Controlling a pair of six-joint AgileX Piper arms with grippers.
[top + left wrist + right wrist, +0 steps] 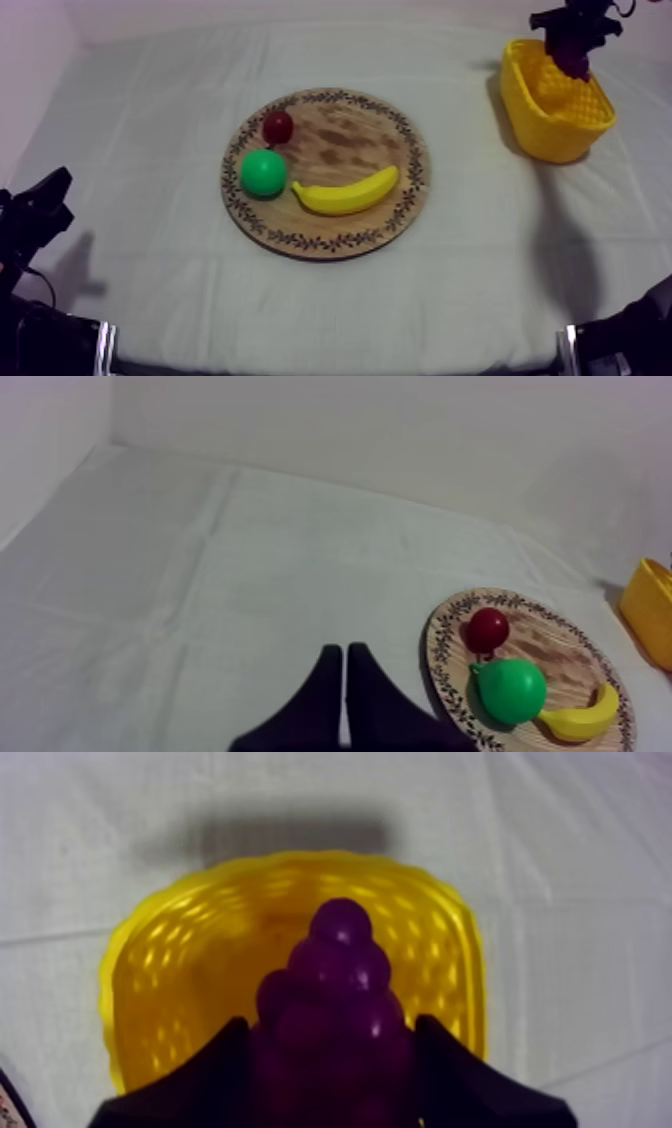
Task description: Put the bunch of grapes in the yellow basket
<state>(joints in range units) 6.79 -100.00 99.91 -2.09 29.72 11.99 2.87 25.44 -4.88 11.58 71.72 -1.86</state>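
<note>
Purple, deep and glossy: the bunch of grapes (340, 967) is a tapering cluster of round beads, one bead at the tip and wider rows behind it. It sits between the two black fingers of the right gripper (333, 1030), which are clamped against its sides. In the top view the bunch (578, 62) hangs from that gripper (574, 40) over the open mouth of the yellow basket (560, 135), at the table's far right.

Basket: yellow lattice walls, rounded rim (160, 942). From the right wrist view the grapes are centred over its inside; whether they touch the bottom cannot be told.

Round wooden board (350, 140), patterned rim, mid-table, well apart from the basket. On it:
- small red fruit (278, 126), far-left part
- green pear (264, 173), just beside the red fruit
- banana (345, 195), next to the pear, curved along the near side

Left gripper (345, 686): fingers together as a narrow wedge, nothing between them, over the grey-white cloth (200, 576) beside the board.
</note>
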